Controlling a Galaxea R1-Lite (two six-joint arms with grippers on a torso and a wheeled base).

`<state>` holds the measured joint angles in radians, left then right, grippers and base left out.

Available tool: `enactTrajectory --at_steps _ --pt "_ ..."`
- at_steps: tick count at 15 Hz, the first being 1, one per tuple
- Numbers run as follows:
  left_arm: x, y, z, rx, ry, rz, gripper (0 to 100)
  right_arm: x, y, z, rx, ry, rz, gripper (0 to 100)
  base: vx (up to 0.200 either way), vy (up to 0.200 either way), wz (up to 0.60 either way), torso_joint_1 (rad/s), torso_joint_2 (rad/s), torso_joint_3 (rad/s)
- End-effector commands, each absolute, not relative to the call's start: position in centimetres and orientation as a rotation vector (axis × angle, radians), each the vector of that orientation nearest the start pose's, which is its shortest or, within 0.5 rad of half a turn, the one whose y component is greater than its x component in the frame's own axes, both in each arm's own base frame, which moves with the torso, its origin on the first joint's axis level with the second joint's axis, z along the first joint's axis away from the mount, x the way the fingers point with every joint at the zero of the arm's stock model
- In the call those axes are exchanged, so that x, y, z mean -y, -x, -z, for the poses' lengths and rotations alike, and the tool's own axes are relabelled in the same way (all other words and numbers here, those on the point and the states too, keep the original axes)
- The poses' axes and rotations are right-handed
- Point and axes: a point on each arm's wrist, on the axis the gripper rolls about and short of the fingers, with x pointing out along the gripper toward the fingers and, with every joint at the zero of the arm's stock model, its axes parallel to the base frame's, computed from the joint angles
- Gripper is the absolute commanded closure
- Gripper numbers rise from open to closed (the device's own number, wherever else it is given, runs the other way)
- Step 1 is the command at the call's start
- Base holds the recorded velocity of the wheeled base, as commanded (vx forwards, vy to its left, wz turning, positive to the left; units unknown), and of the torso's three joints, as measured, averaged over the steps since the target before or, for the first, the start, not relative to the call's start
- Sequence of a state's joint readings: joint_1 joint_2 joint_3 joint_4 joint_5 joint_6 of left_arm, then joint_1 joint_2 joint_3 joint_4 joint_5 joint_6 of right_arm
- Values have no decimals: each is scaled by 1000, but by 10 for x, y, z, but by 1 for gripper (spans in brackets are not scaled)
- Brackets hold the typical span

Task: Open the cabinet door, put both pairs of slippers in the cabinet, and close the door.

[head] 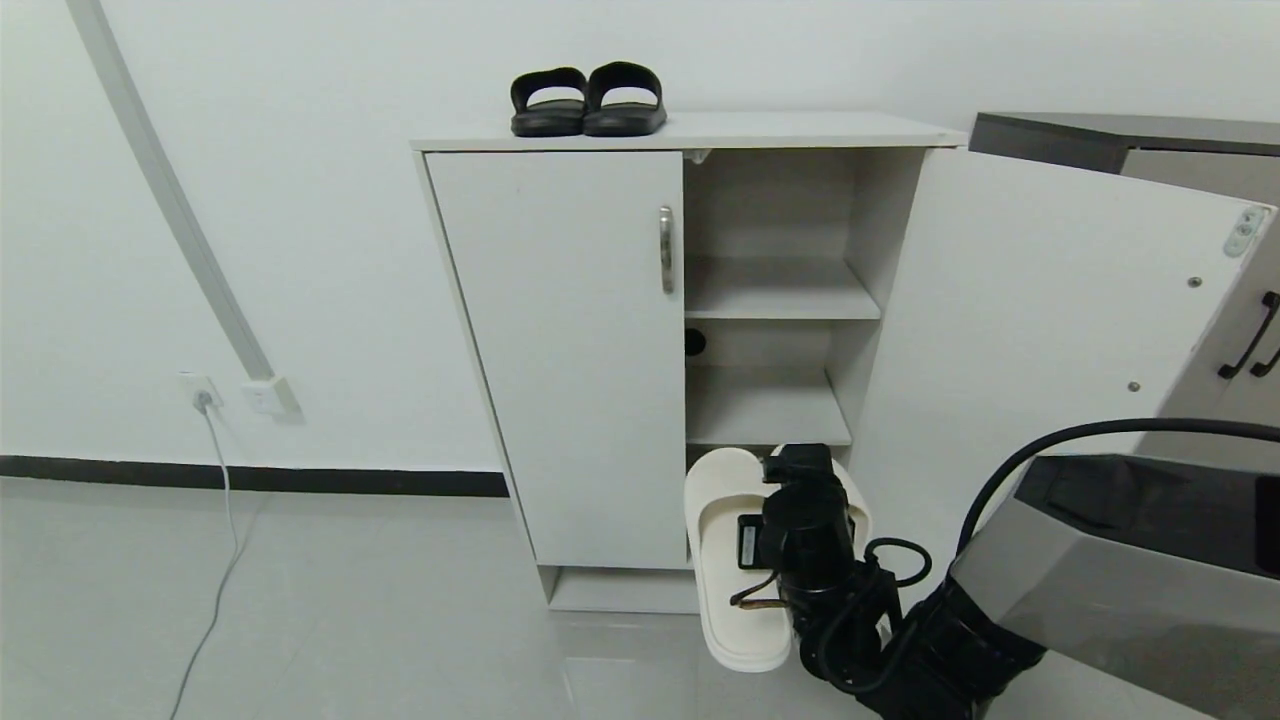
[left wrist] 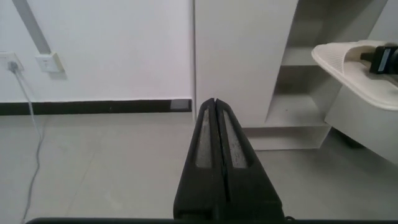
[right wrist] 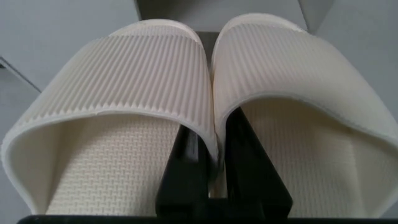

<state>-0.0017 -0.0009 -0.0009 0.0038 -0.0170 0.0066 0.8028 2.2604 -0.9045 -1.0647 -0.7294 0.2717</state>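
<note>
My right gripper (right wrist: 213, 163) is clenched on the touching inner walls of two cream slippers (right wrist: 118, 81), one on either side of the jaws. My left gripper (left wrist: 215, 127) is pressed shut on nothing, low over the floor (left wrist: 93, 168). Just beyond my right jaws stands the cabinet (head: 800, 130), with one open door (head: 1020, 330), one closed door (head: 560, 350) and two shelves (head: 775, 295) inside. Higher up, on its top, sit two black slippers (head: 588, 100).

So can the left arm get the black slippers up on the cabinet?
Probably yes. The black slippers sit in the open on the cabinet top, nothing over them, and the left tool is shut and empty. It is low down, though, so it would have to rise and open.
</note>
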Motion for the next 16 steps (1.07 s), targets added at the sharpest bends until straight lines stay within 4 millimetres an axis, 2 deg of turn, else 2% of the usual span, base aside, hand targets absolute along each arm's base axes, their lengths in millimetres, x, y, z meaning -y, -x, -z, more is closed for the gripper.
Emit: enactTrajectory --at_steps 1,5,16 --pt "0 23 -76 -3 -6 18 100 -270 -289 -46 -223 -64 -31 100 0 0 0 0 0 0" --pt "0 23 -76 -3 -5 18 100 -262 -297 -40 -232 -60 0 100 0 0 0 0 0 0" --pt "0 23 -75 -5 -6 20 100 -263 -298 -35 -235 -49 -1 100 0 0 0 0 0 0"
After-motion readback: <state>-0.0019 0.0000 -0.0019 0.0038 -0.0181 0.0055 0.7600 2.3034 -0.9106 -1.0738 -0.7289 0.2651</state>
